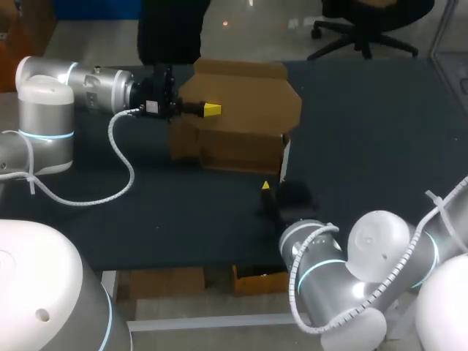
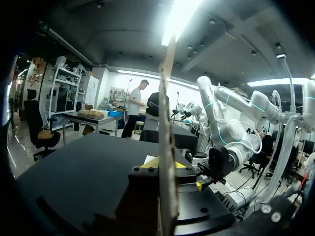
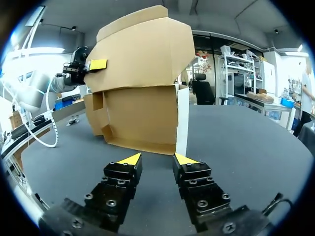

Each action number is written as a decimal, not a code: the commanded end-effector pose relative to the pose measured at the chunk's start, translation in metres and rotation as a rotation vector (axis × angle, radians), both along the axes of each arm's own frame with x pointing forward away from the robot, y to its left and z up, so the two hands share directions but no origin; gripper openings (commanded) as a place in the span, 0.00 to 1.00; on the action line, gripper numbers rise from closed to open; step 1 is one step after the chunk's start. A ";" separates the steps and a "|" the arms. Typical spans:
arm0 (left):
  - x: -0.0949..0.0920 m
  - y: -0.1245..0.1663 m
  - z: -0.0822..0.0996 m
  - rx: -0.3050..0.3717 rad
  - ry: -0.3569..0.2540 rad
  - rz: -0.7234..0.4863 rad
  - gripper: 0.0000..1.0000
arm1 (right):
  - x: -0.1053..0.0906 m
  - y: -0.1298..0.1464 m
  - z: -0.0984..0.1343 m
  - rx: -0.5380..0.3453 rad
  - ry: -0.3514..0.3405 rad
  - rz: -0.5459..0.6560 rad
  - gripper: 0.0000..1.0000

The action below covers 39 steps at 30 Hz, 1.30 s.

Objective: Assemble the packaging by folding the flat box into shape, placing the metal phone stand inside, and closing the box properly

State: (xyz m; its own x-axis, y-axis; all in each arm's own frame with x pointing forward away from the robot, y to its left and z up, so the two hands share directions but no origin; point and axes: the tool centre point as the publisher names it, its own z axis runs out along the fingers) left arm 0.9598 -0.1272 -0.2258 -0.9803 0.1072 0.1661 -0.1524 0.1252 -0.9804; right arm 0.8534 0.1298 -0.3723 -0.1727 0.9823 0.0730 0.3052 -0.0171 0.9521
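Observation:
A brown cardboard box (image 1: 241, 131) stands half folded at the back middle of the table, its lid flap (image 1: 248, 91) raised. My left gripper (image 1: 211, 109) comes in from the left and is shut on that flap. In the left wrist view the cardboard (image 2: 167, 123) runs edge-on between the fingers of the left gripper (image 2: 165, 164). My right gripper (image 1: 267, 187) sits low on the table just in front of the box's right front corner. It is open with nothing between its fingers, the right gripper (image 3: 157, 160) facing the box (image 3: 140, 113). No phone stand shows in any view.
A white strip (image 1: 287, 157) stands along the box's right front corner. The black table (image 1: 380, 131) stretches bare to the right of the box and in front of my left arm (image 1: 88, 88).

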 end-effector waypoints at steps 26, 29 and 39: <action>0.001 0.001 -0.003 0.001 0.000 -0.002 0.00 | -0.021 -0.056 0.011 -0.129 0.005 0.339 0.40; 0.001 0.001 -0.003 0.001 0.000 -0.002 0.00 | -0.016 -0.058 0.011 -0.140 0.004 0.408 0.41; 0.001 0.001 -0.003 0.001 0.000 -0.002 0.00 | -0.003 -0.070 0.010 -0.190 -0.032 0.604 0.38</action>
